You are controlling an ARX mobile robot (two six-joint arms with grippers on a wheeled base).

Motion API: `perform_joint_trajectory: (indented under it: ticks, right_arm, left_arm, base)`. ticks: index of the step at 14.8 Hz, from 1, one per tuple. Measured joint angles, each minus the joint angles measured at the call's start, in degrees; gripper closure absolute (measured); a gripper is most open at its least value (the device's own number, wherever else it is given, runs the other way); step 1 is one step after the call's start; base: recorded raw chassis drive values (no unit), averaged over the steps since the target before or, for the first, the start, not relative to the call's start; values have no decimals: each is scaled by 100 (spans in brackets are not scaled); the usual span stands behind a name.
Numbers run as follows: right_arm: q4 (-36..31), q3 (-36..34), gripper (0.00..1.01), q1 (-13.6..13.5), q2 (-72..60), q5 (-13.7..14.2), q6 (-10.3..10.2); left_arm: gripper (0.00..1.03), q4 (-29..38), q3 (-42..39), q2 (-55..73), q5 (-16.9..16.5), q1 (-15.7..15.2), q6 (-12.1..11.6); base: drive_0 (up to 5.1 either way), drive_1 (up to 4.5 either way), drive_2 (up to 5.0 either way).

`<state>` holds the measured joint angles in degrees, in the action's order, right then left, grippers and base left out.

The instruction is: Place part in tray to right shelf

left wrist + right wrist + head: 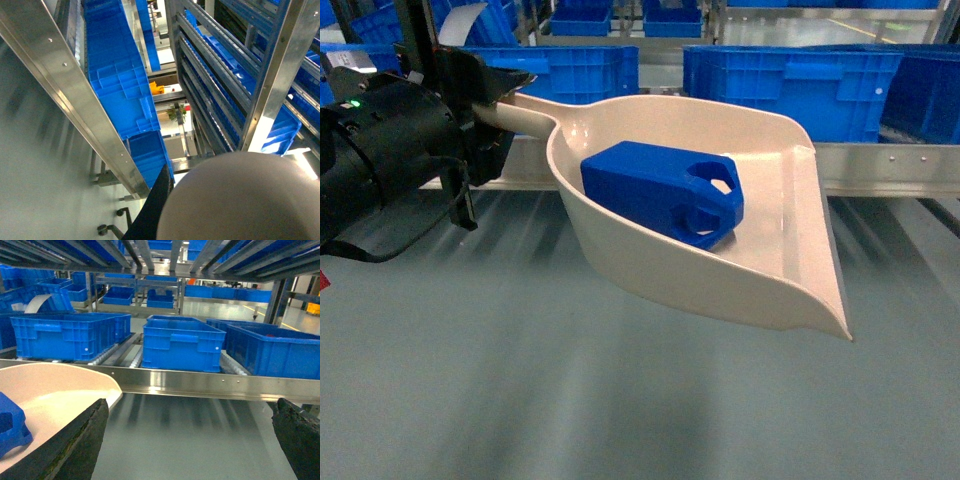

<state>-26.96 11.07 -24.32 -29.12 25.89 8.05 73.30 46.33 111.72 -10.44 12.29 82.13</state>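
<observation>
The cream-beige tray [770,250] hangs above the grey floor, tilted, its flat lip toward the lower right. The blue part [660,192] lies inside it, handle loop toward the lip. My left gripper [505,97] is shut on the tray's long handle at the left; in the left wrist view the tray [240,200] fills the lower right beside one dark finger [152,210]. My right gripper [192,440] is open with nothing between its fingers, just right of the tray [55,390] and the part [10,427]. The right shelf's front rail [200,382] runs across from left to right.
Blue crates [182,345] stand on the shelf's roller lanes behind the steel rail [890,170]. More crates [790,85] fill the rack in the head view. The grey floor [620,400] stretches below the tray. Upper shelf levels [165,255] hang overhead.
</observation>
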Motion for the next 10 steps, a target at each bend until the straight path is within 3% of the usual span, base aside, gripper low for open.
perform_joint_trajectory:
  ticks: [10]
  right_arm:
    - [7, 0, 3, -2, -2, 0, 0]
  left_arm:
    - [91, 9, 0, 0, 15, -24, 4]
  base:
    - [7, 407, -393]
